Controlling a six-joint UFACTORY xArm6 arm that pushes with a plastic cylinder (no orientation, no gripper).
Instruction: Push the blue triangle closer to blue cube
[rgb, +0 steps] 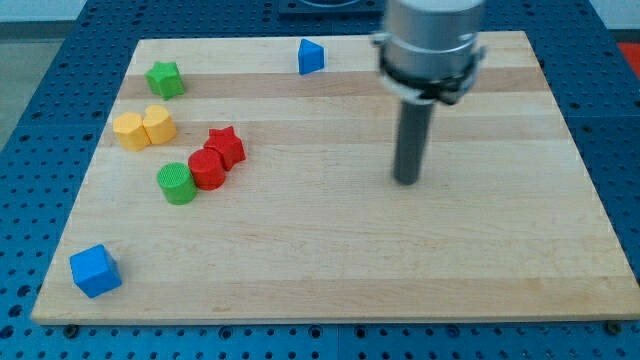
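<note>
In the camera view, a wooden worktop (330, 260) lies on a blue board with holes. The blue triangle (311, 56) sits near the view's top edge. The blue cube (95, 271) sits in the bottom left corner. My tip (406, 181) rests on bare wood, right of the middle, apart from every block. No pincer shows, only the rod.

At the left are a green star (165, 79), two yellow blocks (145, 127) touching, a red star (226, 146), a red round block (207, 169) and a green round block (177, 183).
</note>
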